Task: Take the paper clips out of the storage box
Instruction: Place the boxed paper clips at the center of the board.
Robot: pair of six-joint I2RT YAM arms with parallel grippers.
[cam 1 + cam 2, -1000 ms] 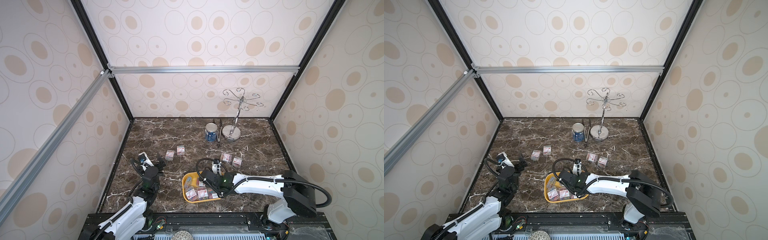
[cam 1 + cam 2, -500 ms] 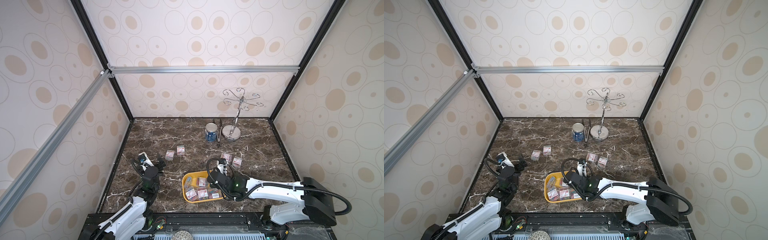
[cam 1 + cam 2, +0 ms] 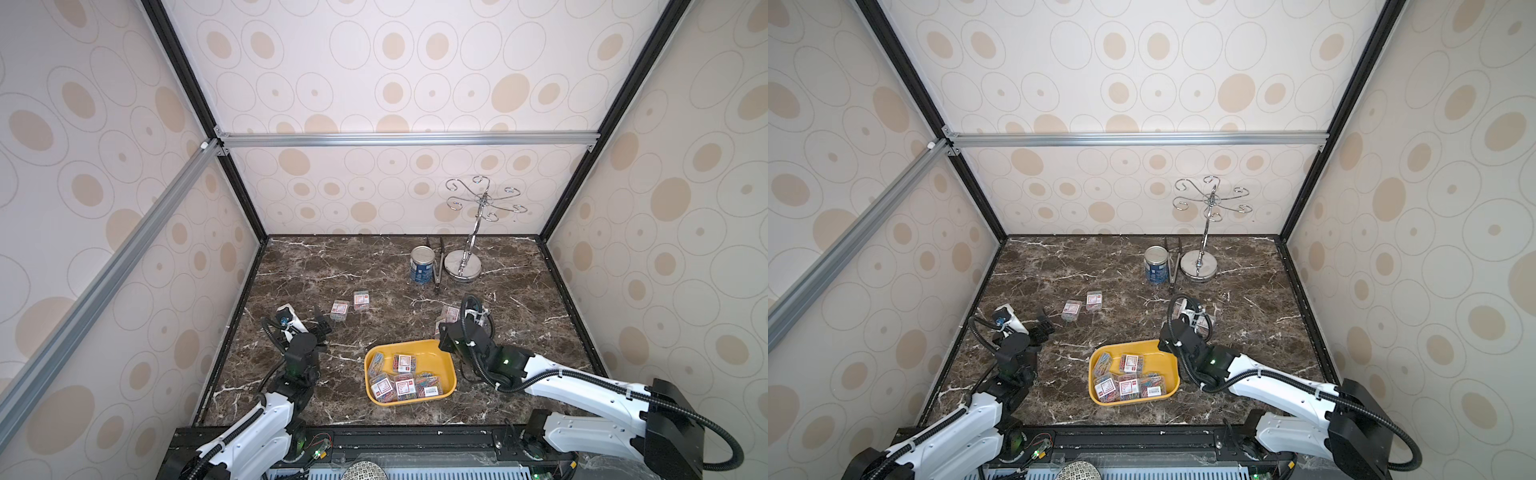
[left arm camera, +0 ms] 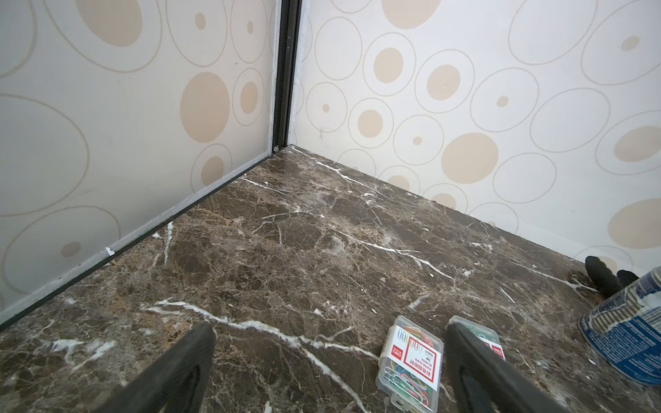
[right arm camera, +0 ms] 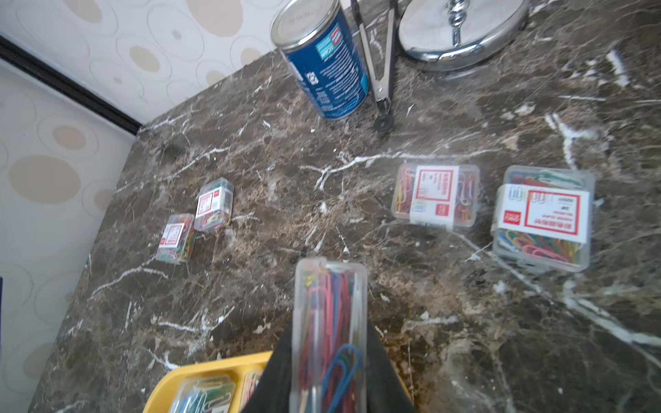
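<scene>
In the last second my right pincer (image 5: 329,345) has swung off the box (image 3: 430,359). It now hangs just past the box's far right corner, pinching a case (image 5: 329,293) edge-on. So one more is out, and I judge it should go beside the two cases (image 5: 436,195) beyond the box. Other cases (image 3: 404,363) lie inside. My left pincer (image 4: 329,329) is spread, left of the box. The cases are clear, hard, boxy plastic. The box is smooth, yellow and shallow, and the table (image 3: 374,266) looks like polished marble.
</scene>
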